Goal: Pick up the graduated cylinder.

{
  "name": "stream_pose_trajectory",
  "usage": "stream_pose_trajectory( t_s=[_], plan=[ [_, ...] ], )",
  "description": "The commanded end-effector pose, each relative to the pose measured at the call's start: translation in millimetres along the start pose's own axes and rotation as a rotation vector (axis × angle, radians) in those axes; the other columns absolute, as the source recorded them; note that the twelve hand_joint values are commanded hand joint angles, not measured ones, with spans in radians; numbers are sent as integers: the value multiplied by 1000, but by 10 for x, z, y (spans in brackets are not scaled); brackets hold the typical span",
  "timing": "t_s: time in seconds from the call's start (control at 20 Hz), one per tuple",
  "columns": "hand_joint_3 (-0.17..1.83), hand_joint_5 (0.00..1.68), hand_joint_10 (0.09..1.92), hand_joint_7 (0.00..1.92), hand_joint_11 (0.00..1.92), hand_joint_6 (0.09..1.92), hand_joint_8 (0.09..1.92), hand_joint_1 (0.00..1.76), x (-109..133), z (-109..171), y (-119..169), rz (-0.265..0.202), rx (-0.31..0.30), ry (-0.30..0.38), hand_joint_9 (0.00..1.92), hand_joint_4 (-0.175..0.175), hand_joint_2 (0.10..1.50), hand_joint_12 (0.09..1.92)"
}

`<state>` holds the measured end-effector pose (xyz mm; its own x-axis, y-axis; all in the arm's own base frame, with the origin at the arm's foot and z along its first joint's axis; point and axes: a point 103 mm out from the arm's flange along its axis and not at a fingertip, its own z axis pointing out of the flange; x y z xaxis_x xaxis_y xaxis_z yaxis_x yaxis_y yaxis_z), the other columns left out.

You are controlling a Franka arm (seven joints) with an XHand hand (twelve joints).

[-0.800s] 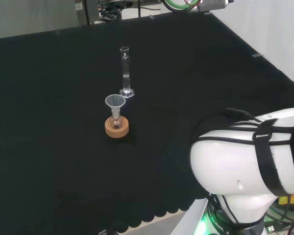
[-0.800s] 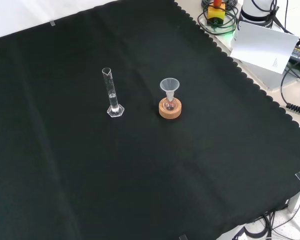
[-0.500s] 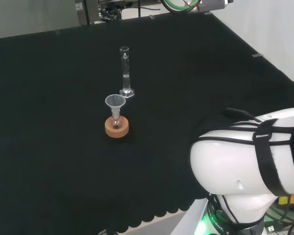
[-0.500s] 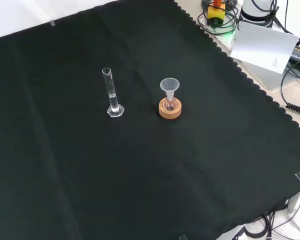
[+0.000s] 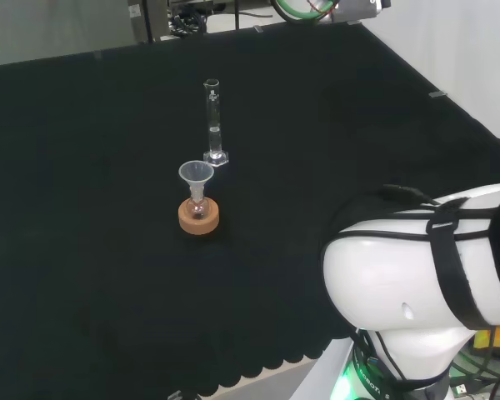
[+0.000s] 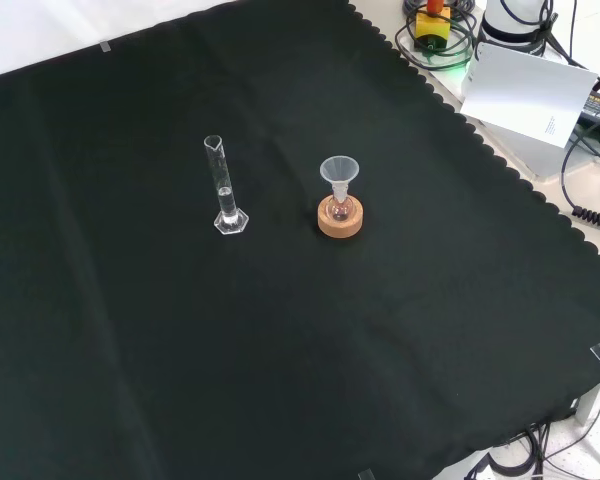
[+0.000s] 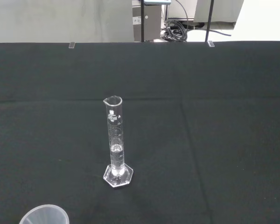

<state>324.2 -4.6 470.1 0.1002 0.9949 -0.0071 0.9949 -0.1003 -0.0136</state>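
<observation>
Upright, graduated cylinder (image 6: 223, 190) stands untouched near funnel (image 6: 339, 172) on cork ring (image 6: 340, 220); hand state cannot tell.

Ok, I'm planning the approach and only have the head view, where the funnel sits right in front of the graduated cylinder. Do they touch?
Observer: No. In the front view the graduated cylinder and the funnel on its cork ring stand side by side, with bare cloth between them.
Operator: Does the wrist camera face it?
Observer: Yes. In the wrist view the graduated cylinder stands upright ahead, and the funnel's rim is nearer the camera.
</observation>
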Motion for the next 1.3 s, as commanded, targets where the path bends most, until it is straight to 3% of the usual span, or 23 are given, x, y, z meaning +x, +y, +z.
stream_pose_trajectory(
  t_s=[0.05,0.4,0.85,1.3],
  plan=[
    [343,171,649,6,58,87,446,45,-106,347,201,14,19,12,190,-9,1267,1375],
    [299,268,669,104,145,87,540,217,-227,895,662,-35,-25,50,325,-28,1243,1374],
    [276,267,644,61,147,87,569,380,-389,1688,1403,-106,10,166,305,-36,1160,1362],
    [283,205,645,4,125,87,559,450,-450,2399,1710,-112,92,240,273,-34,1084,1367]
  ],
)
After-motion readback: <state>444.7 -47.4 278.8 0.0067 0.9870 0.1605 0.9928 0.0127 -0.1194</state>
